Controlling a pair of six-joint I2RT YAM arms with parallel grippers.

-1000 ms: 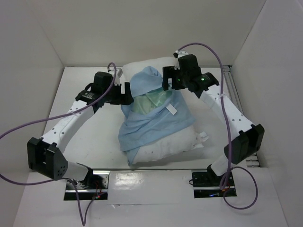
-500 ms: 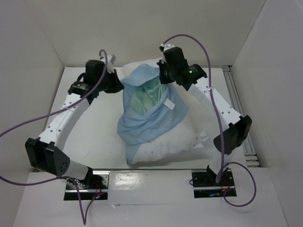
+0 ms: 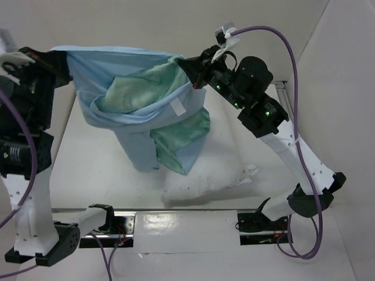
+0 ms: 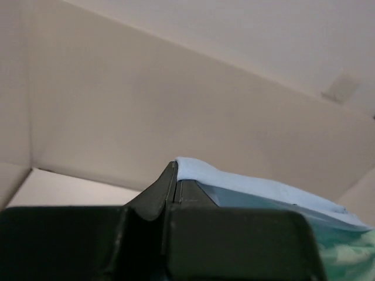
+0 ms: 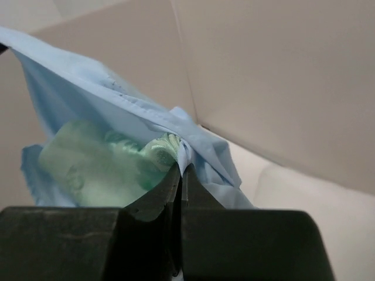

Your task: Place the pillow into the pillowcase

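Pillow is the biggest item. It lies flat on the table, well below both claws and closer under the R one. It looks plump and bulky, soft, prob light but awkward: it'll sag if I take one corner, so I'd grab a short edge w/ a deep bite of fabric, or squeeze a corner so it feeds in narrow.

Pillowcase is thin, limp cloth w/ no stiffness and drapes wherever it isn't held. It's strung up between the two claws, its top hem taut from one to the other and the rest hanging below them in folds; the blue outer face and green inner face both show. Lowest folds reach down toward the pillow's near-left part; can't tell if they touch. Best hold is the hem at the mouth, two points wide apart, which is about where I have it.

Left claw: jaws pinched together on the blue hem, only cloth between them. Right claw: same, clamped on the hem's other end, green lining bunched just below its tips.

Small white label hangs just below the R claw.
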